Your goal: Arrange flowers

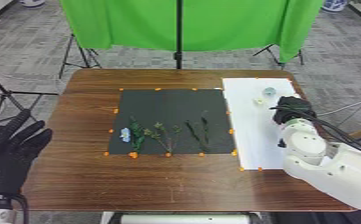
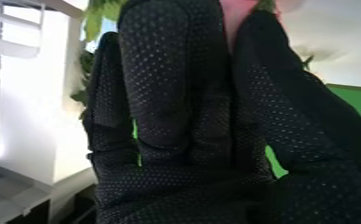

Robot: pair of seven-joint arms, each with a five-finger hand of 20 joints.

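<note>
And there's the right hand [image 1: 292, 105], mid-right, blocking the white sheet's [image 1: 255, 137] edge, its hold unclear; left hand [image 1: 8, 162] spread wide.

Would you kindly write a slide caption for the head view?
Blue flower and leafy stems on the black mat, the right hand at the white sheet.

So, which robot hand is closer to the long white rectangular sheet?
Right. The right hand is over the sheet's right edge; the left hand is way across, by the brown wooden table's left edge.
</note>
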